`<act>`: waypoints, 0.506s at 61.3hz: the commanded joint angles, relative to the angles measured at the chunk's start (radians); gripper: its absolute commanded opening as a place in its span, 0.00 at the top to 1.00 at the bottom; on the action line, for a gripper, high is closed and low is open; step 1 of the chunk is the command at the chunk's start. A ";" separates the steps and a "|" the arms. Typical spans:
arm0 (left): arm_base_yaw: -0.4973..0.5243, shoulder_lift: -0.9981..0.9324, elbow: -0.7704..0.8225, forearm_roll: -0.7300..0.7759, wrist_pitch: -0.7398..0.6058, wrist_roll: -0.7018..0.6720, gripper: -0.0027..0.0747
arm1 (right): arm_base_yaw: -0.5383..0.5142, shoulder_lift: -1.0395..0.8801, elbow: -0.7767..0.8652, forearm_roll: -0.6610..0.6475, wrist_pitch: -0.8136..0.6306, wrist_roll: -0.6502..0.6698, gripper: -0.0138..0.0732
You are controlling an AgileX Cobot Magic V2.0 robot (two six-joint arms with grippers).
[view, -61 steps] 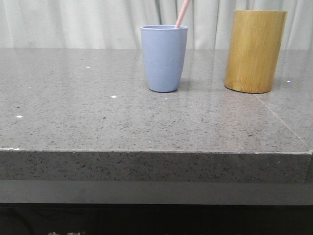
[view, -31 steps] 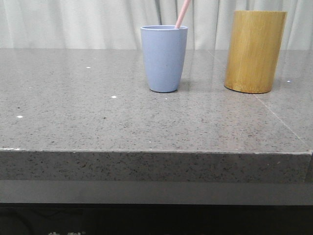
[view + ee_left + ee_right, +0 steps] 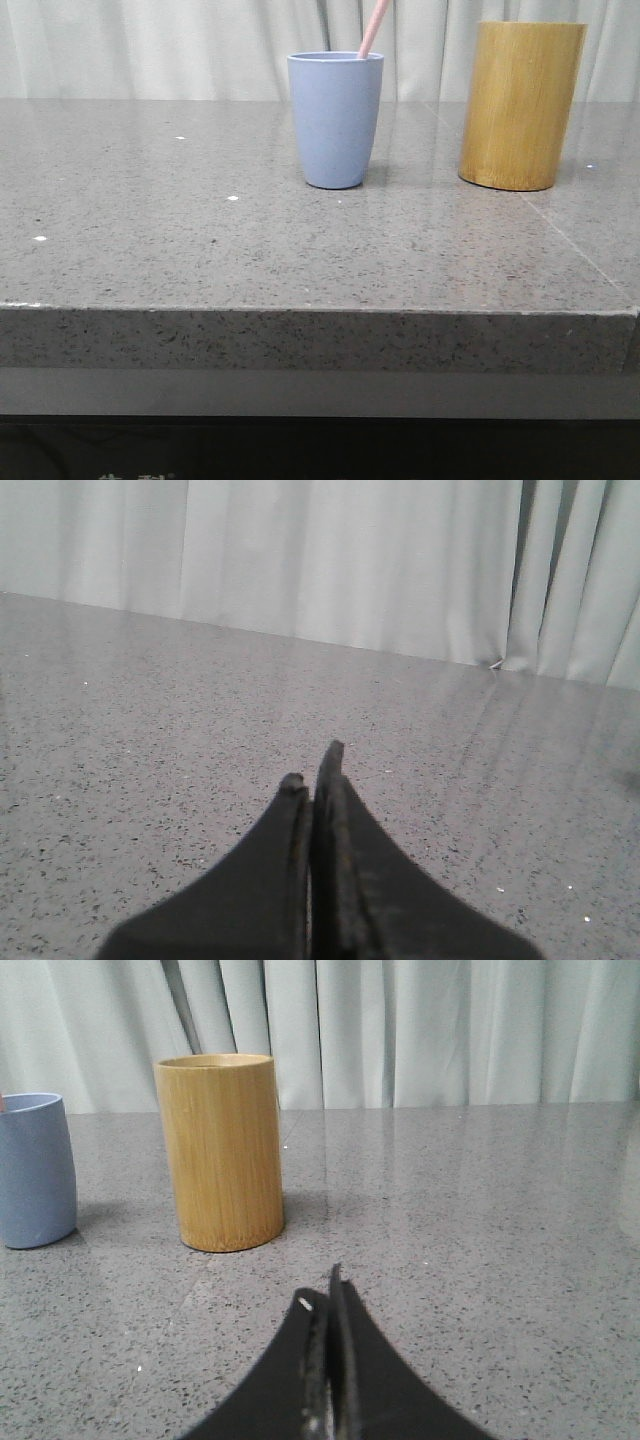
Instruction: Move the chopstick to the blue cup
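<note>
one chopstick (image 3: pixel 373 28) in blue cup (image 3: pixel 336 120), bamboo holder (image 3: pixel 521 105) beside; left gripper (image 3: pixel 313 767) and right gripper (image 3: pixel 322 1292) jaws closed, empty

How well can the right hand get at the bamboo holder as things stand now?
Probably well. In the right wrist view the bamboo holder stands ahead of the shut right hand with bare table between them; the blue cup stands apart beside it.

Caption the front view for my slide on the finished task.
Pink chopstick standing in blue cup, bamboo holder alongside.
</note>
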 commanded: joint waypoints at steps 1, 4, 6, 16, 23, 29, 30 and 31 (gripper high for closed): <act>0.000 -0.021 0.012 -0.006 -0.087 -0.009 0.99 | -0.008 -0.024 -0.003 -0.015 -0.084 0.004 0.92; 0.000 -0.021 0.012 -0.006 -0.087 -0.009 0.99 | -0.012 -0.024 -0.003 -0.015 -0.082 0.004 0.92; 0.000 -0.021 0.012 -0.006 -0.087 -0.009 0.99 | -0.016 -0.024 -0.003 -0.015 -0.080 0.004 0.92; 0.000 -0.021 0.012 -0.006 -0.087 -0.009 0.99 | -0.040 -0.024 -0.003 -0.006 -0.079 0.004 0.92; 0.000 -0.021 0.012 -0.006 -0.087 -0.009 0.99 | -0.045 -0.024 -0.003 0.000 -0.079 0.004 0.92; 0.000 -0.021 0.012 -0.006 -0.087 -0.009 0.99 | -0.045 -0.023 -0.003 0.001 -0.079 0.004 0.92; 0.000 -0.021 0.012 -0.006 -0.087 -0.009 0.99 | -0.045 -0.023 -0.003 0.001 -0.079 0.004 0.92; 0.000 -0.021 0.012 -0.006 -0.087 -0.009 0.99 | -0.045 -0.023 -0.003 0.001 -0.079 0.004 0.92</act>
